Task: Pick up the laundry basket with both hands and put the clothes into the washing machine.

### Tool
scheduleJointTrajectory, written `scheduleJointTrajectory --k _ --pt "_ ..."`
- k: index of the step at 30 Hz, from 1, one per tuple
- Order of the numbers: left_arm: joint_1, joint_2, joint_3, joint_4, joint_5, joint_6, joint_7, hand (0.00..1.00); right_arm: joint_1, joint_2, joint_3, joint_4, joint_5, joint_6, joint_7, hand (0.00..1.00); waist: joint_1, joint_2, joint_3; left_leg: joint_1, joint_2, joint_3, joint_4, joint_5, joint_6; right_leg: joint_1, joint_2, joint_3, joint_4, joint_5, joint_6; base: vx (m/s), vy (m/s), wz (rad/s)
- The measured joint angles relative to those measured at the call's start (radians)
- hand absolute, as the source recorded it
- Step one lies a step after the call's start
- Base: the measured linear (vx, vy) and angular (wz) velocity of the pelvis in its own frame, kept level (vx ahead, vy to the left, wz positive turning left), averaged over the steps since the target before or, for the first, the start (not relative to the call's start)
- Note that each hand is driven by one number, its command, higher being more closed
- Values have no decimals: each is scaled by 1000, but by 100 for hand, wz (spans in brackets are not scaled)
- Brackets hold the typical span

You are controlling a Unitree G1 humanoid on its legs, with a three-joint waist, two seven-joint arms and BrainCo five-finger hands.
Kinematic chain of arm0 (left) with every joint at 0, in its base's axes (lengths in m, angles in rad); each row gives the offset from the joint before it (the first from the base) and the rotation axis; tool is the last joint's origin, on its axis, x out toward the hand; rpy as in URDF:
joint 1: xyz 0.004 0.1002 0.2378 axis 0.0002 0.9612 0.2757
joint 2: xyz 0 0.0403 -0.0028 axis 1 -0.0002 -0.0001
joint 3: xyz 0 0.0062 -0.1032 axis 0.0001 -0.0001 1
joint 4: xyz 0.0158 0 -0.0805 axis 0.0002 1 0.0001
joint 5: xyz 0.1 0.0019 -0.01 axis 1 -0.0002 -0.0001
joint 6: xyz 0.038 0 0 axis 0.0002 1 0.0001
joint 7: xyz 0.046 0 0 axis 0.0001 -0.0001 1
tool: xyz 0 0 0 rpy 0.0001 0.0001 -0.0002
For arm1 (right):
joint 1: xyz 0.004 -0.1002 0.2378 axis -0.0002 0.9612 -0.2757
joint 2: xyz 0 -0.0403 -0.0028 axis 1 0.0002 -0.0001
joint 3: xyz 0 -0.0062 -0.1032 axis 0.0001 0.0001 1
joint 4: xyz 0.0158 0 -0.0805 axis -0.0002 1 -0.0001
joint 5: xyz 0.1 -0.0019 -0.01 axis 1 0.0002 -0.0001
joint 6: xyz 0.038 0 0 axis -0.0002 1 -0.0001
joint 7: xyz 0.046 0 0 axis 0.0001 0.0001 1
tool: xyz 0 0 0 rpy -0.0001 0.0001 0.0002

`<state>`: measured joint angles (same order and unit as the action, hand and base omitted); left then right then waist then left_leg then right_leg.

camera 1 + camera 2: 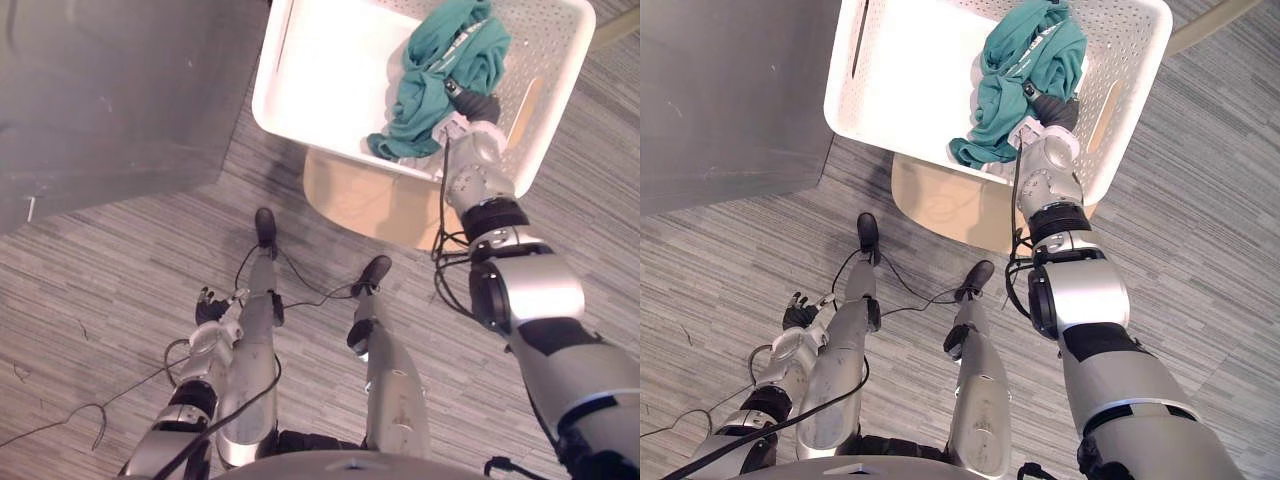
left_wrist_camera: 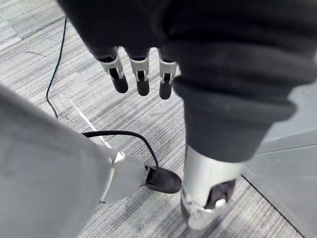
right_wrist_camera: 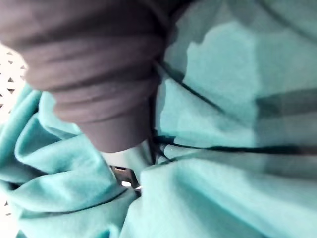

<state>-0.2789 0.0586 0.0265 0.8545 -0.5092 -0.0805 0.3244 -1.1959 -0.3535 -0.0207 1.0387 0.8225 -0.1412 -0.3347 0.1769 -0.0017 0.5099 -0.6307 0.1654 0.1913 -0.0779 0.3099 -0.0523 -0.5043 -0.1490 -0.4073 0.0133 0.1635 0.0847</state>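
Grey striped carpet (image 1: 100, 300) covers the floor, and at 12 o'clock in the head views the white perforated laundry basket (image 1: 330, 80) sits on a low pale wooden table (image 1: 370, 205). The table top shows just under the basket's near edge, which probably puts the basket at a height the arms can reach. Inside it, a bunched teal garment (image 1: 445, 70) lies heaped against the wall at 2 o'clock, and the rest of the basket bottom is bare. The right robot hand (image 1: 476, 106) comes in over the near rim from 4 o'clock and is sunk into that heap. In its own wrist view cloth folds round it on all sides, so I cannot tell whether it is clamped on the garment or only pressed into it. Its place suggests it is going for the clothes directly and not for the basket. The handle slot (image 1: 526, 108) in the wall just beside it has nothing in it, so the two-handed lift the task asks for does not look set up. The left robot hand (image 1: 212, 308) hangs low at 7 o'clock, well apart from the basket. Its fingers (image 2: 141, 82) are straight and spread over bare carpet and hold nothing, which reads as idle. At 10 o'clock a dark grey block (image 1: 110, 90) stands beside the basket. It may be the washing machine, but no door or opening shows to confirm that.
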Motion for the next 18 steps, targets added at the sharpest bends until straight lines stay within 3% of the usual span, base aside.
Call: scheduleJointTrajectory --k 10,18 --pt "-6 -1 -10 -1 0 5 0 0 28 84 6 -82 123 -41 28 100 -17 1 0 5 0 1 -1 -1 -1 5 0 6 -7 8 -1 0 0 0" --pt "-5 -1 13 3 0 29 0 0 126 141 81 -291 181 -81 68 100 -52 0 0 18 0 5 -1 -1 -1 16 0 9 -8 11 0 19 -13 0"
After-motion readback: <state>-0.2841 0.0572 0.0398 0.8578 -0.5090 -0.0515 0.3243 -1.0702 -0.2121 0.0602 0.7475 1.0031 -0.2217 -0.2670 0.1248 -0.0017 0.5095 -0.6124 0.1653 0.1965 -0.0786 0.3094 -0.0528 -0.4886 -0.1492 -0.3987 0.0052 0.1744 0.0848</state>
